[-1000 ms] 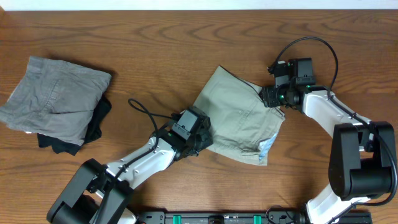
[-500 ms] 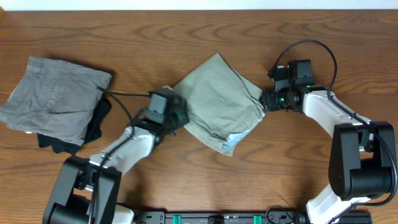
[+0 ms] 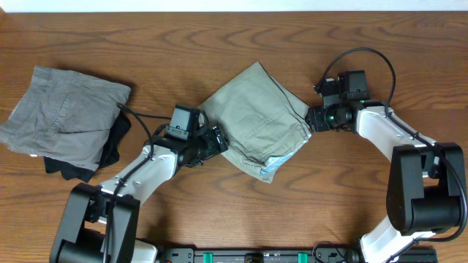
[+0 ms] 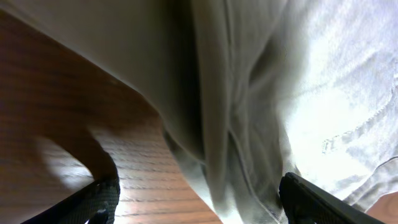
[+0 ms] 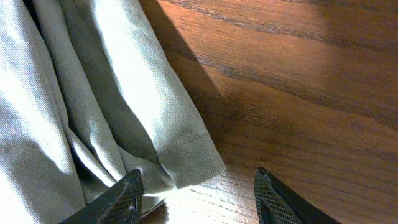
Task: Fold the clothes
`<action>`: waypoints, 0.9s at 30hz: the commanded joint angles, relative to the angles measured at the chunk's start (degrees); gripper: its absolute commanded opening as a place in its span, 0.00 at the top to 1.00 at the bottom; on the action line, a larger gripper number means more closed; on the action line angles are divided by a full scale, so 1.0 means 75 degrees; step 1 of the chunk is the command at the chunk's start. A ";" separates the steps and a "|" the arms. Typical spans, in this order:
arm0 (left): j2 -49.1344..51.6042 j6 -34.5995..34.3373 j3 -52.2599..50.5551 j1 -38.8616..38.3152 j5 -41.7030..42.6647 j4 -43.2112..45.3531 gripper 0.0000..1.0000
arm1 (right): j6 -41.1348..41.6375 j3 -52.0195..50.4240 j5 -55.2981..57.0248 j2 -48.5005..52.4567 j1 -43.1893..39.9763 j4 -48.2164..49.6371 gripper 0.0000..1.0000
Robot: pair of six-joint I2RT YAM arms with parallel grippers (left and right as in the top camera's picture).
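Observation:
The clothes, light khaki-green shorts (image 3: 256,117), lie folded in the middle of the table, with a bit of pale blue lining (image 3: 274,166) showing at the near edge. My left gripper (image 3: 218,139) sits at their left edge. In the left wrist view it (image 4: 199,205) stands open, wide apart, with the fabric's folded edge (image 4: 249,112) lying loose between the fingers. My right gripper (image 3: 313,119) is at the shorts' right corner. In the right wrist view it (image 5: 196,199) is open, and a hemmed corner (image 5: 186,155) reaches just between its fingers (image 5: 121,199) without being pinched.
A darker grey folded pair of shorts (image 3: 62,117) lies at the far left on top of a small black garment (image 3: 110,146). A black cable (image 3: 139,117) runs from the left arm toward that pile. Bare wood surrounds the khaki shorts.
The left gripper dragged the shorts up and to the left, then opened and let go of the fabric. The right gripper stayed at the right corner.

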 commanded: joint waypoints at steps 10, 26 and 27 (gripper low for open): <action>0.1151 -0.1145 0.0067 -0.0627 -0.0289 0.1064 0.16 | -0.0099 -0.0020 -0.0035 0.0044 -0.0023 -0.0163 0.44; -0.0093 0.1384 0.0321 0.0169 -0.0361 0.0962 0.94 | -0.0082 -0.0017 -0.0035 0.0044 -0.0067 -0.0976 0.47; -0.0408 0.1603 0.0469 0.0344 -0.0478 0.0551 0.94 | -0.0023 -0.0020 -0.0035 0.0044 -0.0085 -0.1081 0.47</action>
